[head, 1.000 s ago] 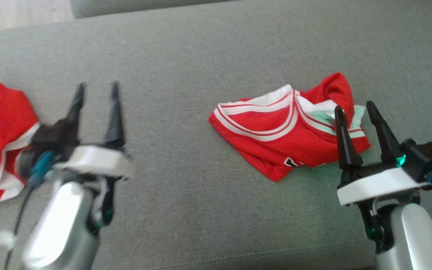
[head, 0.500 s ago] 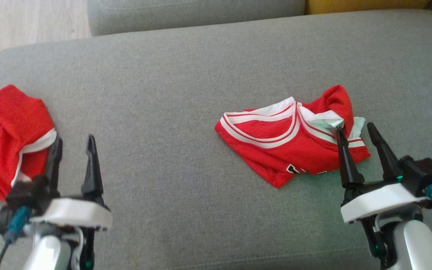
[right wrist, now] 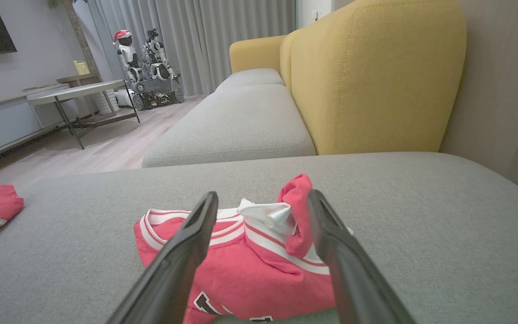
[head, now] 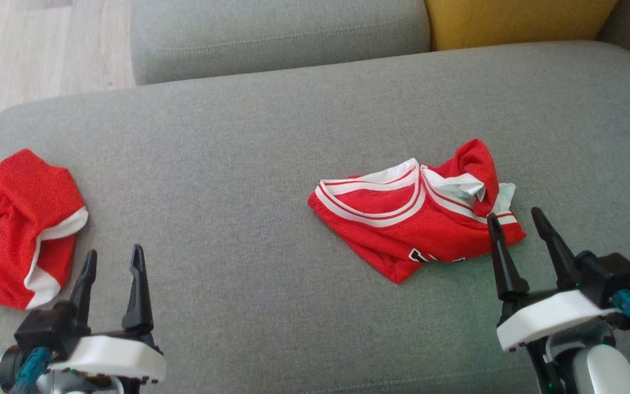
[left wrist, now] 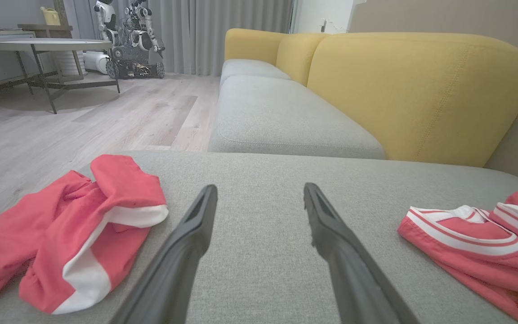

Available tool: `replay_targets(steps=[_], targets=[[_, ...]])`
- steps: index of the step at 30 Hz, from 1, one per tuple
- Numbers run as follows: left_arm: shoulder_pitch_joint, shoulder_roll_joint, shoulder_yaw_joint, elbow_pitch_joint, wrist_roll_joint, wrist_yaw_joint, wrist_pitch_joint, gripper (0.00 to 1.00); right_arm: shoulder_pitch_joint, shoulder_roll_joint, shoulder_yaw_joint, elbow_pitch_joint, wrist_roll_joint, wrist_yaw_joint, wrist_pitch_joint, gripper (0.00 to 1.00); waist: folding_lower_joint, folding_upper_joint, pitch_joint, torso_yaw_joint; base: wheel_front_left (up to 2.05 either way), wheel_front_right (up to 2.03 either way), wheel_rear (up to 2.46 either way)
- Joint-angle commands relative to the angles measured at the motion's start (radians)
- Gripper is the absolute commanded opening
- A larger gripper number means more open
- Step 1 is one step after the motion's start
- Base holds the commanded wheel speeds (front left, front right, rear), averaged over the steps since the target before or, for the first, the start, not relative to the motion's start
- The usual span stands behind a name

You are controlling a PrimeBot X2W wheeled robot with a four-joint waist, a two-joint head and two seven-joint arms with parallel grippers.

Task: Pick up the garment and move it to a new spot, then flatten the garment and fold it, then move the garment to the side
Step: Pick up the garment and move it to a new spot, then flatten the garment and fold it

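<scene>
**Red jersey (head: 397,216) sitting folded, nothing gripped**

The jersey is lying right of centre on the grey cushion (head: 249,180). The right gripper (head: 514,214) is pointing at its right edge, its 2 fingers spread and empty. The left gripper (head: 115,251) is gaping empty too, near the red shorts (head: 14,219) at the cushion's left end.

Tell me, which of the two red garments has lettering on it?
The jersey near the right gripper: black-and-white lettering at its near edge. The other garment at left has just a white hem.
</scene>
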Motion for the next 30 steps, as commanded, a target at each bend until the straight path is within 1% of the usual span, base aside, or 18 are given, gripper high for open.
replay_targets(steps=[1, 16, 30], targets=[[-0.026, 0.018, 0.042, -0.037, -0.008, 0.006, 0.000, 1.00, -0.014, -0.007, 0.018, -0.040, -0.013, -0.001, 0.006, 1.00, 0.0000, 0.0000, -0.011, 0.001, 0.00, 0.00, 0.00], [0.005, 0.023, 0.029, -0.047, -0.011, 0.022, 0.019, 1.00, 0.001, -0.008, 0.021, -0.056, -0.020, -0.001, 0.025, 1.00, 0.0000, 0.0000, -0.031, 0.012, 0.00, 0.00, 0.00], [-0.001, 0.027, 0.019, -0.041, -0.013, 0.023, 0.019, 1.00, 0.003, -0.010, 0.023, -0.059, -0.018, -0.001, 0.031, 1.00, 0.0000, 0.0000, -0.028, 0.011, 0.00, 0.00, 0.00]])
